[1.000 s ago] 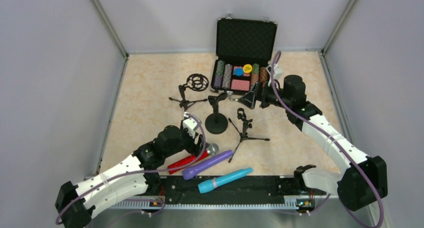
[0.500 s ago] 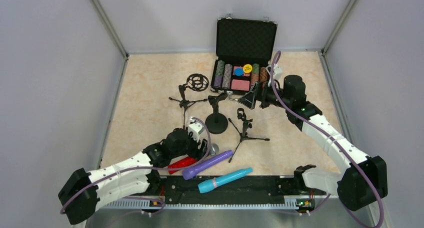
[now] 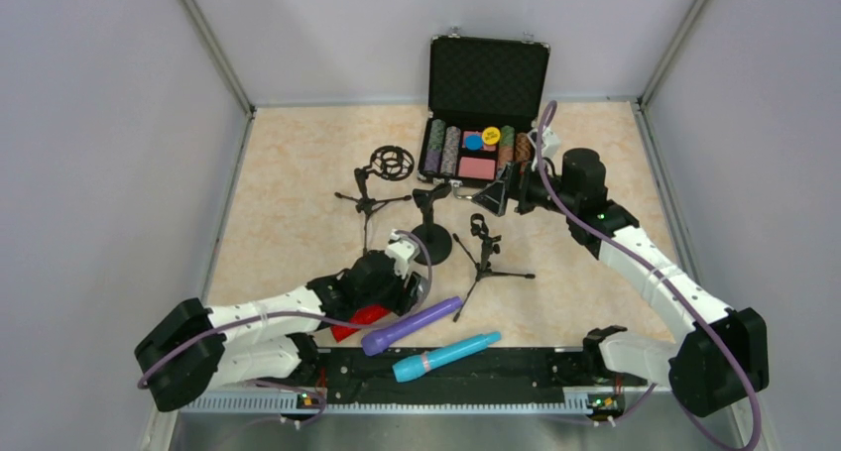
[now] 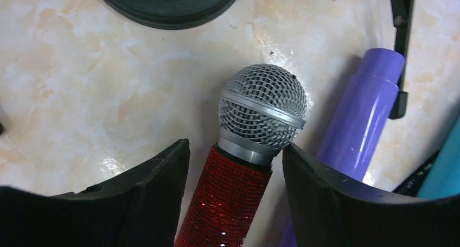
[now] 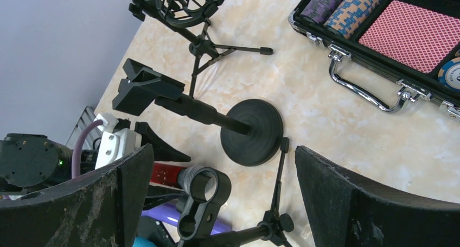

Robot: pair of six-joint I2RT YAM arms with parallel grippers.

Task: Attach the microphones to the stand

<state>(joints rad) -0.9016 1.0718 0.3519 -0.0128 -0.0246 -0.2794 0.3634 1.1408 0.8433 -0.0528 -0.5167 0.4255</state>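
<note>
Grey walls (image 3: 119, 124) close in a marbled beige table (image 3: 288, 164). At the near left the left gripper (image 3: 399, 284) reaches low over it, its jaws part-way open and straddling the red microphone (image 4: 234, 203) just below the silver mesh head. In the left wrist view a strip of table shows between one finger and the glittery body, so the grip is not closed; the other finger sits so close that I cannot tell whether it touches. The red microphone lies flat on the table. Just to its right the purple microphone (image 3: 412, 324) lies slantwise, close alongside; nearer the front, the turquoise microphone (image 3: 446, 356) with its pink band lies with its lower end over the black base bar (image 3: 516, 370). Behind them stand a tripod stand (image 3: 365, 199) topped by a round ring mount, a round-base stand (image 3: 429, 245) with a clip, and a small tripod stand (image 3: 483, 245) with one leg reaching close to the purple microphone. Farther back is an open black case (image 3: 488, 74) of poker chips. Just in front of its right end the right gripper (image 3: 499, 195) hovers, jaws spread fully wide and holding nothing.
</note>
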